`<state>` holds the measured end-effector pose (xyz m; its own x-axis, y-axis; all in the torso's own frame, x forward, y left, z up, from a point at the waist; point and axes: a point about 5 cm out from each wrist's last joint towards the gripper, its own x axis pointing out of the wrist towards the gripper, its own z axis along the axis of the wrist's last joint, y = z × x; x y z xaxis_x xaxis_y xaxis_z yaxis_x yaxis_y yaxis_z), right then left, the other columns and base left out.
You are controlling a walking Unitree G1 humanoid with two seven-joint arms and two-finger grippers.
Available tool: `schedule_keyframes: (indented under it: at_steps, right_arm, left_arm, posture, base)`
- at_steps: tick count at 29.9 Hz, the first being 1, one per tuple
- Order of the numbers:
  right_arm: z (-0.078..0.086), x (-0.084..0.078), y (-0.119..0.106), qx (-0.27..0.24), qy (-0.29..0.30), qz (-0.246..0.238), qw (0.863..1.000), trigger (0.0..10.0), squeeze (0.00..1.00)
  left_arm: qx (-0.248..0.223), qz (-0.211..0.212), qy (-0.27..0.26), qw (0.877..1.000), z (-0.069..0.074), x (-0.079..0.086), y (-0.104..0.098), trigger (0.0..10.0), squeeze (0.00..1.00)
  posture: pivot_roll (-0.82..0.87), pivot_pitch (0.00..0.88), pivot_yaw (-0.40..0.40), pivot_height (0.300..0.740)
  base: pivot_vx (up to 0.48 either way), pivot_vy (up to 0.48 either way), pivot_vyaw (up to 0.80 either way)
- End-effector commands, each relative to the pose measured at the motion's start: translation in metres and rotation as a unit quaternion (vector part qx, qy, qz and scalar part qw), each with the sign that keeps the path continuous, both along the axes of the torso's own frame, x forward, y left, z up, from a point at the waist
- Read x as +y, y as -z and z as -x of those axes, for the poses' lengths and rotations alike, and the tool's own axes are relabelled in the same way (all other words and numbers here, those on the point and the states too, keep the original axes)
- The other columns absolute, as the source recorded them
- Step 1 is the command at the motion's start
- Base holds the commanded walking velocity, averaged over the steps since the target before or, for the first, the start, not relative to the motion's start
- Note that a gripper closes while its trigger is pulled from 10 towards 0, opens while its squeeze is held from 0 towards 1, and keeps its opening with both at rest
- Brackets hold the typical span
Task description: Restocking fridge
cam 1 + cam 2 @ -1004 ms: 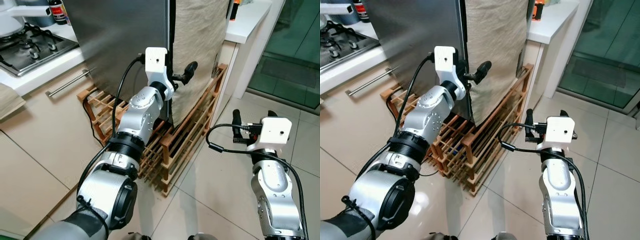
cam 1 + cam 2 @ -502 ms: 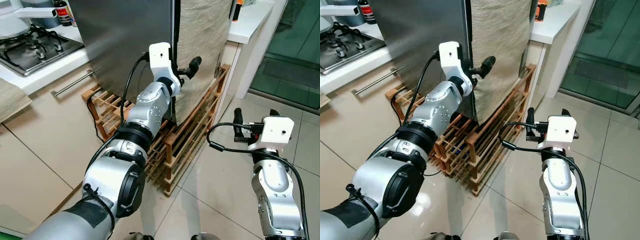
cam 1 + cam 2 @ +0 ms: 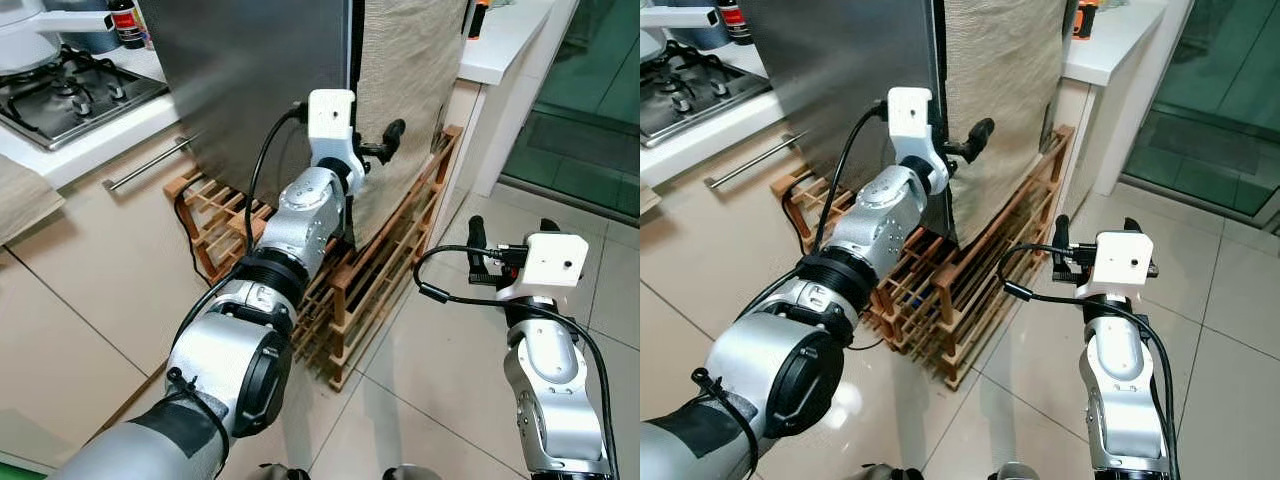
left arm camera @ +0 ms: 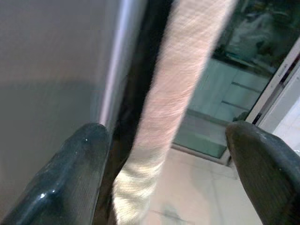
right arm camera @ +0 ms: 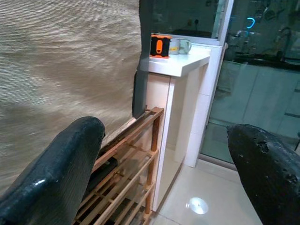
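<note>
**Left gripper brought to the fridge door edge**

Over the last second the left arm has been moved slightly at about the same height, and the left gripper [image 3: 378,150] is now set closer against the fridge [image 3: 260,80], at the dark seam between the steel side panel and the beige cloth [image 3: 405,80] hung over the front. The head camera has also shifted slightly, so part of the apparent change is the view's. The door is judged to be not yet opened; a purchase on its edge appears to be sought, an early step before anything can be stocked.

In the left wrist view the fingers [image 4: 70,178] are spread wide, nothing between them but the seam and the cloth edge; one finger lies against the steel panel. From the gripper, the seam is at about 12 o'clock, the cloth towards 1 o'clock.

The right gripper [image 3: 1090,235] is held well apart at about 4 o'clock of the fridge, over the tiled floor [image 3: 440,380], fingers spread and empty. The wooden rack [image 3: 370,280] stands beneath the fridge.
</note>
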<state>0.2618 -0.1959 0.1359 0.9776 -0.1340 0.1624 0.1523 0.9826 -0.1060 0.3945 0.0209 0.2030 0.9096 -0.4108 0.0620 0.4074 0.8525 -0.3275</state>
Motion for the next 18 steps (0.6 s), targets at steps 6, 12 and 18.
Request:
schedule_keyframes:
  at_steps: [6,12,18]
  right_arm:
    - [0.002,-0.002,-0.003,-0.003,0.004,0.003,1.0,10.0,0.0]
    - [0.002,-0.002,-0.003,-0.002,0.003,0.005,1.0,10.0,0.0]
    - [0.001,-0.001,-0.003,-0.002,-0.001,0.006,1.0,10.0,0.0]
  left_arm:
    - [-0.015,0.003,0.009,1.0,0.002,-0.006,-0.006,10.0,0.0]
    - [-0.026,-0.008,0.027,0.999,0.006,-0.015,-0.005,10.0,0.0]
    - [-0.056,0.002,0.09,0.994,0.015,-0.045,-0.019,10.0,0.0]
  posture:
    - [-0.29,0.038,0.098,0.74]
    - [-0.29,0.038,0.093,0.74]
    - [-0.29,0.035,0.097,0.74]
  base:
    - [0.0,0.0,0.0]
    - [0.0,0.0,0.0]
    - [0.0,0.0,0.0]
